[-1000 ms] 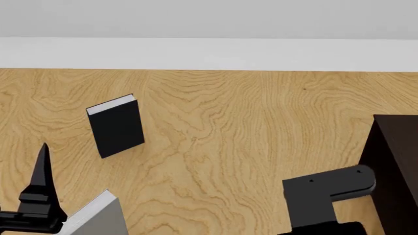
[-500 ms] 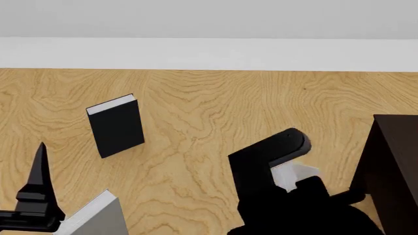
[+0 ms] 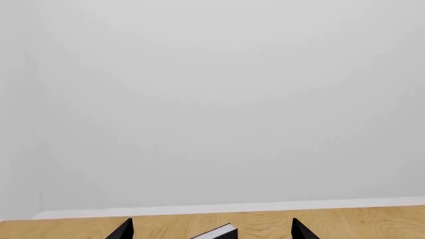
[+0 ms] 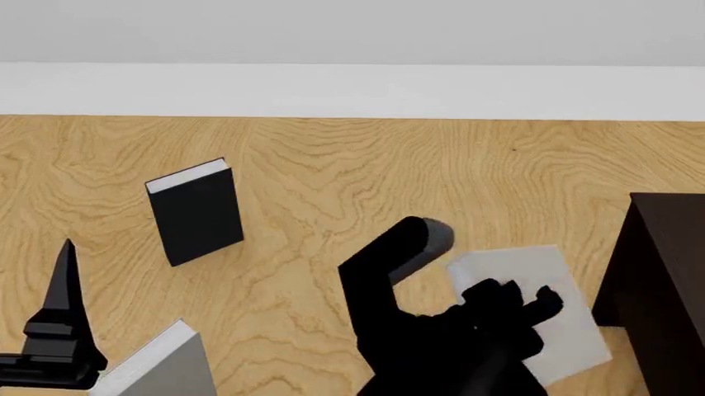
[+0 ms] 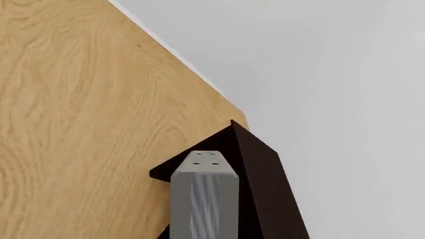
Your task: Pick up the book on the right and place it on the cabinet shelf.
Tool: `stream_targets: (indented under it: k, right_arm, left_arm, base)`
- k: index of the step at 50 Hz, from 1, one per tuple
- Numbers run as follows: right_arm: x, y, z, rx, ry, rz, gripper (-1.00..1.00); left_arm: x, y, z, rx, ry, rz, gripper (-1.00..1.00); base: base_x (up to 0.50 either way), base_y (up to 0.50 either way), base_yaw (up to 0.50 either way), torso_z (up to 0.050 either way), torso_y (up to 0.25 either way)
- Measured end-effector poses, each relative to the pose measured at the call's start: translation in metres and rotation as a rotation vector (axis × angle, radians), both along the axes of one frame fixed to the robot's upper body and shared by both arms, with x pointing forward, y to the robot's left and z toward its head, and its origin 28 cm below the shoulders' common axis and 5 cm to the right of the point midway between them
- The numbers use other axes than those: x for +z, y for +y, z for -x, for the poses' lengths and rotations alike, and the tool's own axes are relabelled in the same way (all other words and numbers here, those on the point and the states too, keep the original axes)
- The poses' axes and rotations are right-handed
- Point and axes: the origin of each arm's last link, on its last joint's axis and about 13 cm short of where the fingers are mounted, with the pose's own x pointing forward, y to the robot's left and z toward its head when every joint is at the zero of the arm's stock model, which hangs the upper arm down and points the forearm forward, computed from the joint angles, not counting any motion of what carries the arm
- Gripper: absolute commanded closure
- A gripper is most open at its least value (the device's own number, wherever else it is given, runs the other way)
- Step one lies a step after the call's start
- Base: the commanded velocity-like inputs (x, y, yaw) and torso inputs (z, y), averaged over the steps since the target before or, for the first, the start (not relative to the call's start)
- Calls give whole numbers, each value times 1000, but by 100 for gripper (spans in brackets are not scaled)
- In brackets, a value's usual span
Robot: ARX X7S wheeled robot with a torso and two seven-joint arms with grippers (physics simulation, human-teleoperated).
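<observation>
The book (image 4: 551, 276), thin and light grey, hangs tilted above the wooden floor just left of the cabinet (image 4: 666, 280). My right gripper (image 4: 516, 302) is shut on it, its black fingers lying across the cover. In the right wrist view the book (image 5: 202, 194) runs out from the jaws toward the dark cabinet (image 5: 265, 174). No shelf board shows apart from the cabinet's dark body. At the lower left my left gripper (image 4: 64, 285) is open. In its wrist view the fingertips (image 3: 124, 230) stand wide apart with nothing between them.
A black book (image 4: 196, 210) stands upright on the floor at the left, and its top (image 3: 222, 232) shows in the left wrist view. A thicker grey book (image 4: 165, 367) lies beside the left gripper. A white skirting board (image 4: 352, 91) and wall close off the far side.
My right arm has swung up and to the left, bringing the light-grey book into the head view beside the cabinet. The left gripper has moved very slightly to the left.
</observation>
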Motion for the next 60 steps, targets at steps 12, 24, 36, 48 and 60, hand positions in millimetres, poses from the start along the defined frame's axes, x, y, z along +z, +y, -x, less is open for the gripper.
stream_targets:
  k: [12, 24, 36, 48, 60]
  right_arm:
    - [-13, 7, -8, -54, -24, 132, 100]
    - [-23, 10, -13, -86, -51, 212, 100]
    - [-37, 16, -21, -89, -45, 271, 100]
    - [-48, 21, -28, -81, -35, 321, 100]
    - [-64, 23, -35, -95, -36, 384, 100]
  left_arm:
    - [0, 1, -1, 0, 2, 8, -100]
    - [0, 4, -1, 3, 2, 23, -100]
    - [0, 6, -1, 6, 1, 33, -100]
    - [-1, 6, -2, 5, 3, 35, -100]
    - [-1, 5, -2, 1, 5, 34, -100]
  base:
    - [0, 0, 0, 1, 1]
    - [0, 0, 0, 0, 2]
    - [0, 0, 0, 0, 1]
    - [0, 0, 0, 0, 2]
    - [0, 0, 0, 1, 1]
